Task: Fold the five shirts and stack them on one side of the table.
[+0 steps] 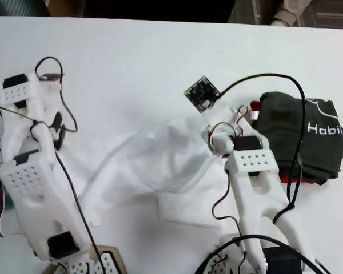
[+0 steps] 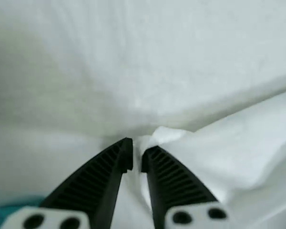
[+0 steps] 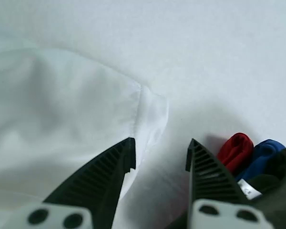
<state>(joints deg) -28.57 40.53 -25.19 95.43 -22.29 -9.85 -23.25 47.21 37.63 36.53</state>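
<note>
The left gripper [image 2: 136, 155] pinches a fold of the white shirt [image 1: 154, 160] mid-table, probably to pull it flat. The right gripper [image 3: 159, 155] hangs spread over the shirt's right edge, just beside the folded stack [image 1: 297, 137] on the right of the table [image 1: 131, 51].

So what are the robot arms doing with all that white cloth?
They are folding shirts. The left gripper pinches the white shirt, which lies crumpled on the table. The right gripper is open at the shirt's edge. A stack of folded shirts sits beside it, a dark one on top.
</note>
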